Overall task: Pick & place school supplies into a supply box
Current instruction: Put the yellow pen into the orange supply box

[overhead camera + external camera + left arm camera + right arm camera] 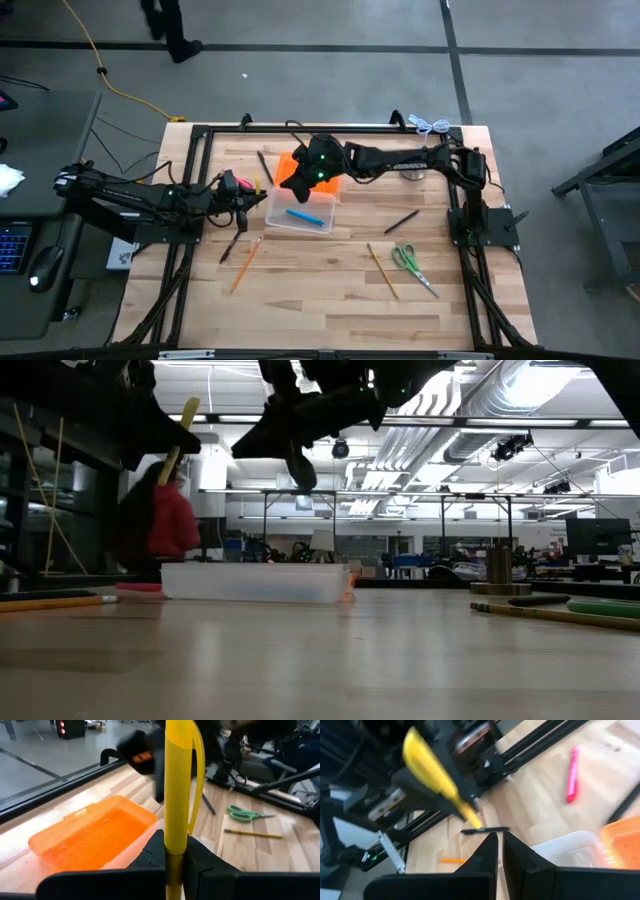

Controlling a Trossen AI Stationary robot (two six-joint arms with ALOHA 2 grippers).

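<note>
At the left of the high view, the left gripper [240,203] is pinched shut on a yellow pen [176,785], which stands upright between its fingers in the left wrist view. Just to its right, at the frame's centre, lies the supply box [300,212], its clear tray running left to right with a blue pen [305,215] already in it and the orange lid [305,170] folded open above. The right gripper [312,168] hangs over that lid, fingers closed on nothing visible. The pen's long axis is vertical while the tray's lies flat, so I judge the pen must travel right and tip down lengthwise. Further right, scissors [404,257] and a pencil [381,270] wait on the table [330,310].
</note>
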